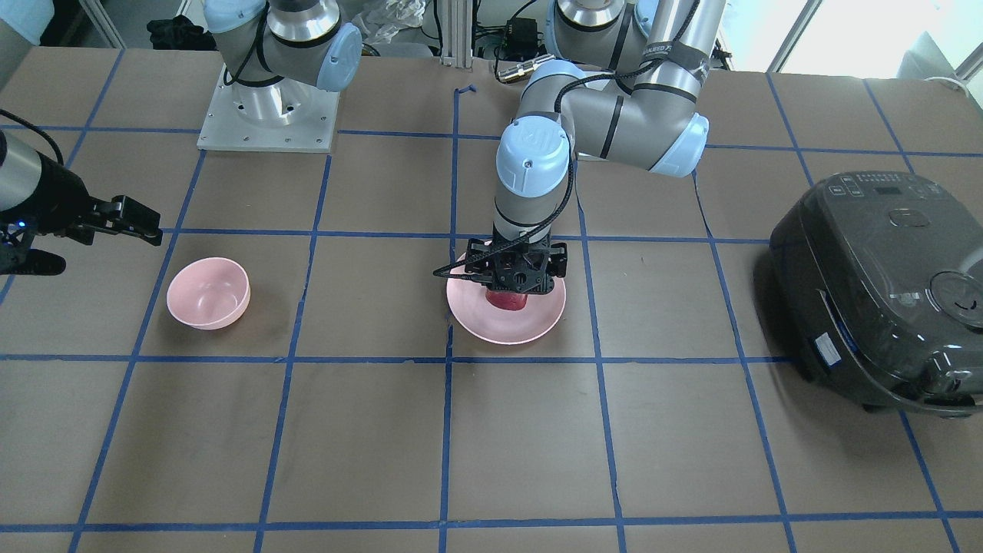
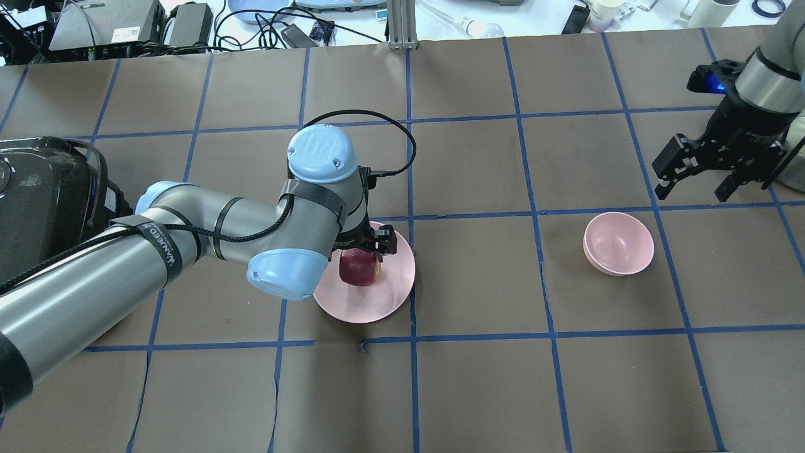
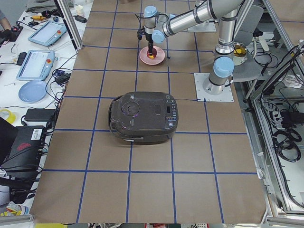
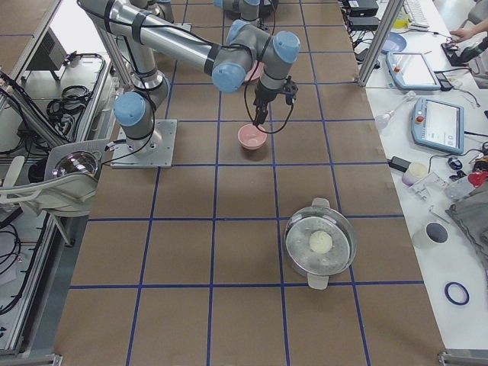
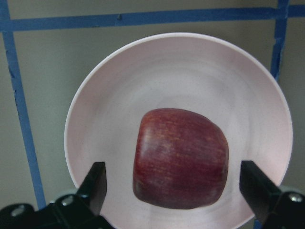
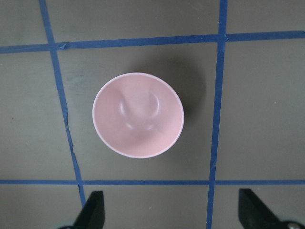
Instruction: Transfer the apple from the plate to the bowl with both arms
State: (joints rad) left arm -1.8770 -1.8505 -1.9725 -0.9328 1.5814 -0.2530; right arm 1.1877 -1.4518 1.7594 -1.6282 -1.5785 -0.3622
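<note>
The dark red apple [image 1: 507,300] [image 2: 360,268] [image 5: 181,160] lies on the wide pale pink plate [image 1: 508,332] [image 2: 377,303] [image 5: 190,67] near the table's middle. My left gripper [image 1: 516,286] [image 2: 363,250] [image 5: 174,191] hangs straight down over the plate. It is open, with one finger [image 5: 95,183] on each side of the apple and a gap to each. The small pink bowl [image 1: 209,293] [image 2: 618,244] [image 6: 138,114] stands empty on the robot's right side. My right gripper [image 1: 129,220] [image 2: 692,184] [image 6: 172,210] is open and empty, hovering above the table just beyond the bowl.
A dark rice cooker [image 1: 883,292] [image 2: 38,201] [image 3: 142,116] stands on the robot's far left. A metal pot with a glass lid [image 4: 320,244] shows in the exterior right view. The right arm's base plate [image 1: 269,123] is at the robot's edge. Blue tape lines grid the brown table.
</note>
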